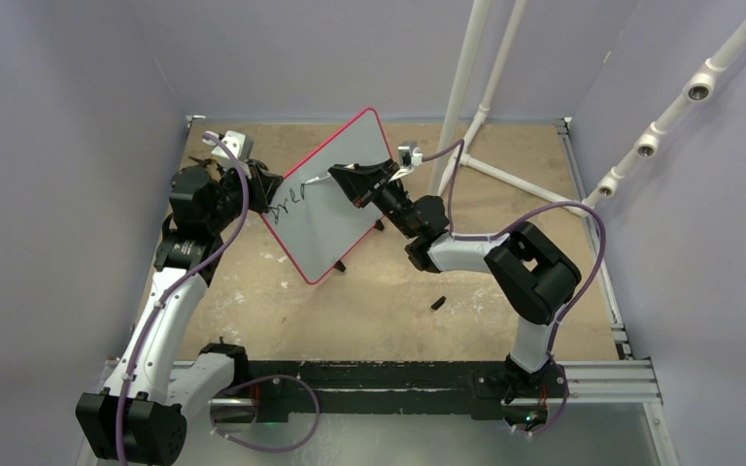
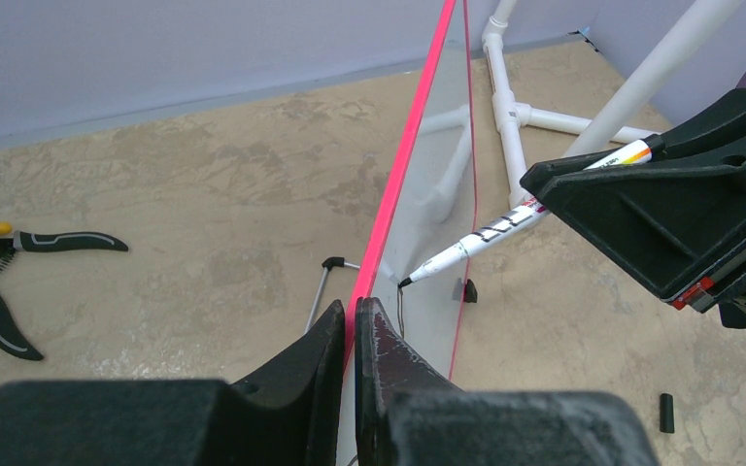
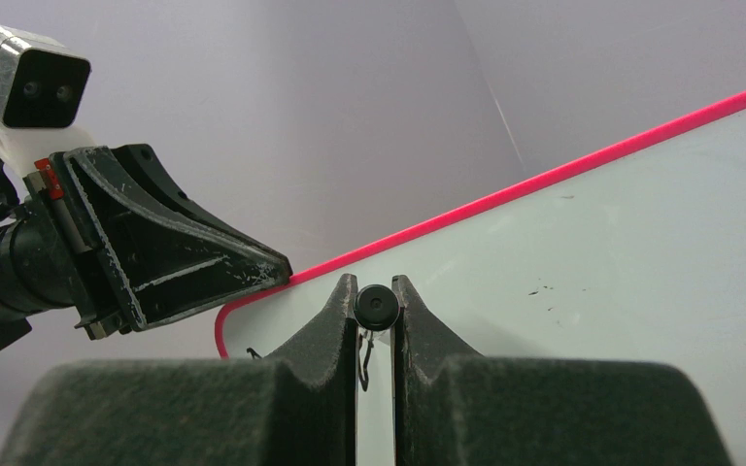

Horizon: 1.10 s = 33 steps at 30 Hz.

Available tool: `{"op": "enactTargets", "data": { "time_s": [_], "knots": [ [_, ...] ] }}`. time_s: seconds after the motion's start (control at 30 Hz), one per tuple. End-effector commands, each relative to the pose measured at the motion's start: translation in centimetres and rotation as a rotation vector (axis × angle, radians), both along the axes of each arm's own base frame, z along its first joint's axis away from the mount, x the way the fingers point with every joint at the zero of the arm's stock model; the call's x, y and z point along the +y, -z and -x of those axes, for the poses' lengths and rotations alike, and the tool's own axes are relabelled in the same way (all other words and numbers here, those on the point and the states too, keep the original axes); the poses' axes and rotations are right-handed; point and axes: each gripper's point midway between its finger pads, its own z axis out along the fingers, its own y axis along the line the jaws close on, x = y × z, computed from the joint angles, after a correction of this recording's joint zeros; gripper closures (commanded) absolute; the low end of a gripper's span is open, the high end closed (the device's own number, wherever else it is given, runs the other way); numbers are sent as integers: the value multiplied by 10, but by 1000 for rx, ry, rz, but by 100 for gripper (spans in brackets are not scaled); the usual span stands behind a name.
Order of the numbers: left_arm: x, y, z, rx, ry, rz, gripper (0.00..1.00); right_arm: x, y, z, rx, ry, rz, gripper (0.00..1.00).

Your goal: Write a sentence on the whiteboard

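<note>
Top external view: the worn brown worktop (image 1: 282,311) carries the whiteboard (image 1: 335,233). It's propped on its feet and turned diagonally, nearer the far edge and a bit left of the middle. The left gripper (image 1: 270,201) is clamped tight on the board's pink rim at its left side. The right gripper (image 1: 348,179) is closed around a marker (image 2: 491,231), tip on the white face. Yellow-handled pliers (image 2: 0,277) lie flat on the worktop, well apart from the board. The sentence (image 1: 289,197) is just a few black scrawled letters beside the left gripper, can't really read them. A small black cap (image 1: 438,302) sits on the worktop's right half, near the right arm.
</note>
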Motion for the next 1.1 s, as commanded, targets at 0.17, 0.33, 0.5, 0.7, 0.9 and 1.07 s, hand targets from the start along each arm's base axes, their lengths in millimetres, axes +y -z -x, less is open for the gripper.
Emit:
{"op": "enactTargets", "data": {
  "time_s": [0.17,0.33,0.5,0.7,0.9,1.07],
  "knots": [
    [-5,8,4,34,28,18,94,-10,-21,0,-46,33,-32,100],
    [-5,9,4,36,27,17,94,-12,-9,3,-19,30,-29,100],
    [-5,9,3,36,26,18,94,-13,0,4,0,29,-20,100],
    [-4,9,3,36,24,16,94,-15,5,2,9,44,-6,100],
    [-5,8,3,34,26,18,94,-20,7,1,18,68,8,100],
    [-6,4,3,26,27,25,93,-22,-4,4,-3,67,-6,100]
  ]
}}
